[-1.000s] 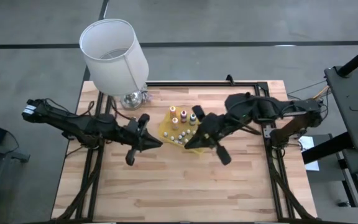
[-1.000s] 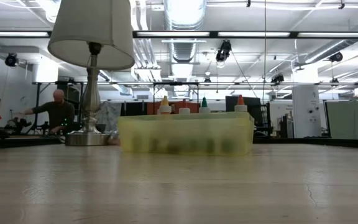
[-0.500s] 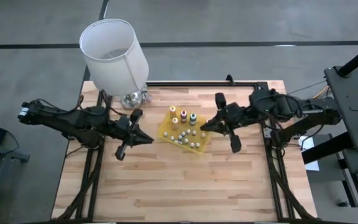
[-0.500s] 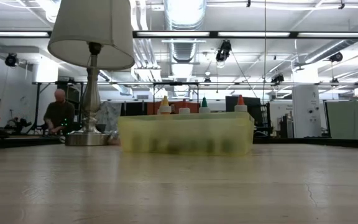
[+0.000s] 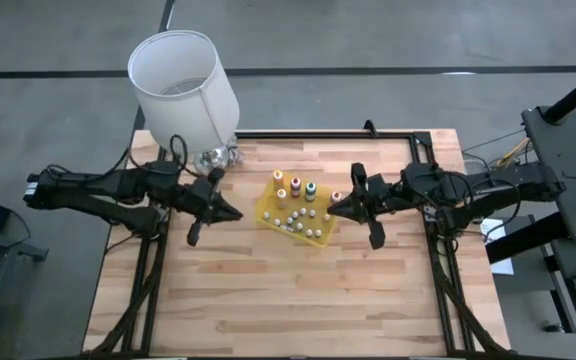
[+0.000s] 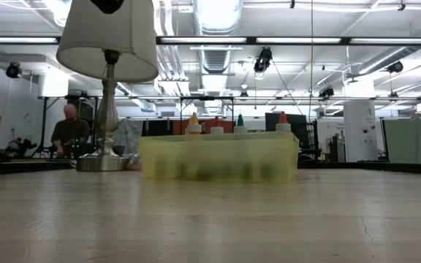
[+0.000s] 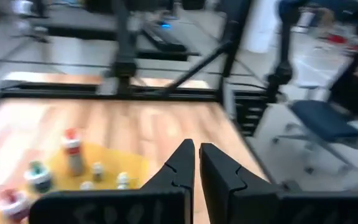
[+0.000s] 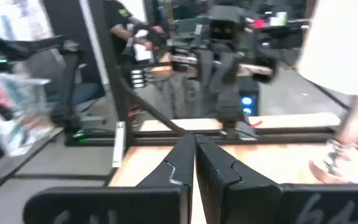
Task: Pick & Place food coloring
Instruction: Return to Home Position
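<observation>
The food coloring bottles [image 5: 295, 190] stand upright in a yellow tray [image 5: 268, 213] at the middle of the table, with tiny vials [image 5: 298, 222] in front of them. In the low view their pointed tips [image 6: 240, 121] rise above the tray wall [image 6: 218, 157]. My left gripper [image 5: 236, 214] is shut, just left of the tray, pointing level at it. My right gripper [image 5: 331, 208] is shut, level, at the tray's right corner. In the left wrist view the shut fingers [image 7: 196, 158] point past the bottles [image 7: 73, 149]. Nothing is between either gripper's fingers.
A lamp with a white shade [image 5: 183, 88] stands on its metal base [image 5: 213, 158] at the table's far left, close behind my left arm. A black frame rail [image 5: 318, 134] runs along the far edge. A person [image 6: 70, 131] is in the room beyond.
Both grippers have drawn back from above the tray, staying shut. My left gripper has gone toward the table's left edge and a little farther back. My right gripper has gone toward the right edge and come down to level. The tray and bottles have kept still.
</observation>
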Controlling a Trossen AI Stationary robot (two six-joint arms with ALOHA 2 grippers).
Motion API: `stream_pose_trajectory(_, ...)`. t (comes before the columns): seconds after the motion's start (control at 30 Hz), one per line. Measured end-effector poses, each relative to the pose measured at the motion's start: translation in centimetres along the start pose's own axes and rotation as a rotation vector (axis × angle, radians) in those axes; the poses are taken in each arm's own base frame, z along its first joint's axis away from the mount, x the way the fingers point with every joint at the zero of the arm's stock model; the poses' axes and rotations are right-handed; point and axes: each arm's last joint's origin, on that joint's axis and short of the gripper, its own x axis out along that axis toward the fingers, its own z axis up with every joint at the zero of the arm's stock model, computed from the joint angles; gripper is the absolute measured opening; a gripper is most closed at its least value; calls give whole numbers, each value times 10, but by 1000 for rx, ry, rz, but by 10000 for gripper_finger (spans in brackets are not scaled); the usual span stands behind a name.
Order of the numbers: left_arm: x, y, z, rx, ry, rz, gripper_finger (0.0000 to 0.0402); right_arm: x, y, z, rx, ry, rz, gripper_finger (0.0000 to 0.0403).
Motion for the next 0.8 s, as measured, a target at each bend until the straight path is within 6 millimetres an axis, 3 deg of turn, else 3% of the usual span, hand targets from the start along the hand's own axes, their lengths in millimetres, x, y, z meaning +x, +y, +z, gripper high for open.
stream_pose_trajectory(0.2,-14,2,2,28,-78,168,0,-7,-9,-34,12,-27,-121,9)
stream_pose_trajectory(0.33,-19,3,-10,44,-128,181,0,-10,-14,-55,9,-25,-131,9)
stream_pose_trajectory(0.67,-20,11,-80,-11,-238,157,0,-27,-19,-93,47,-15,-130,9)
stream_pose_trajectory(0.8,-22,12,-97,-45,-252,148,0,-42,-21,-106,73,-15,-134,9)
